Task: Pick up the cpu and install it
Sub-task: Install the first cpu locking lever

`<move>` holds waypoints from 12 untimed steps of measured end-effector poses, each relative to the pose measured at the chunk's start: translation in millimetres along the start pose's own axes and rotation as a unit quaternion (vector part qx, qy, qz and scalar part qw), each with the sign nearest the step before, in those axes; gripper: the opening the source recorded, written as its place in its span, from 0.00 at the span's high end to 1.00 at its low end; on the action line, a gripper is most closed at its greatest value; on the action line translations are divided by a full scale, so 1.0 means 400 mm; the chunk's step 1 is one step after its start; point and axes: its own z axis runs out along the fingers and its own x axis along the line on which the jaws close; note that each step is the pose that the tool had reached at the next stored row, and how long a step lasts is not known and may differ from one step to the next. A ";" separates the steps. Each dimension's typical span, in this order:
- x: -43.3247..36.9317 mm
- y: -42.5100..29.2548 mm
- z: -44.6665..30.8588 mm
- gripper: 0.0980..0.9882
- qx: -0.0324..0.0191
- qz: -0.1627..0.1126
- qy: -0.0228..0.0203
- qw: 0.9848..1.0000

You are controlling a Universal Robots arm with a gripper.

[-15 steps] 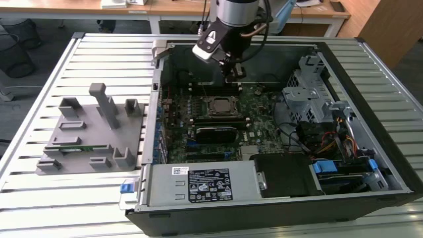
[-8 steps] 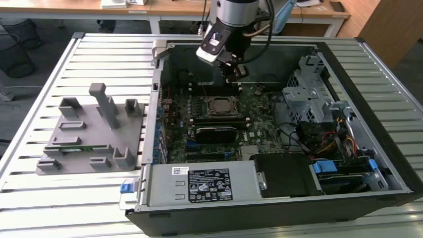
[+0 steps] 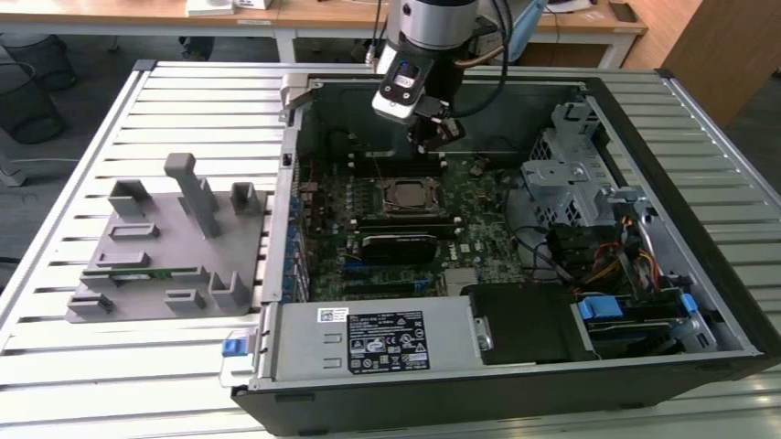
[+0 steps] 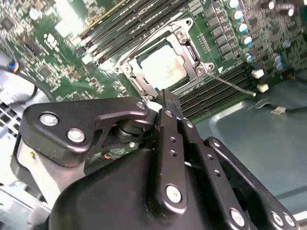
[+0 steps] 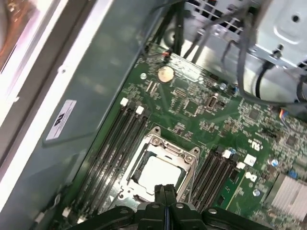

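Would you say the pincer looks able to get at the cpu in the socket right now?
Probably yes: the cpu lies in the socket with its top bare, and the pincer, shut, hangs close above with nothing between.

- Arm (image 3: 436,20): a silver-grey cylinder with a darker band, at the exterior view's top centre.
- Cables (image 3: 503,69): thin and black, looping beside the arm.
- Module (image 3: 398,91): white casing with a black face, fixed under the cylinder.
- Jaws: matte black, built of flat linked bars with rounded ends.
- Screws (image 4: 76,135): bright silver round heads set in the black links.
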 end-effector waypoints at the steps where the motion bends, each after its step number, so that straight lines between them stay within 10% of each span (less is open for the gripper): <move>1: 0.000 0.000 0.000 0.99 0.000 -0.009 0.000 1.000; 12: 0.000 0.000 0.001 0.99 0.000 -0.109 0.001 0.994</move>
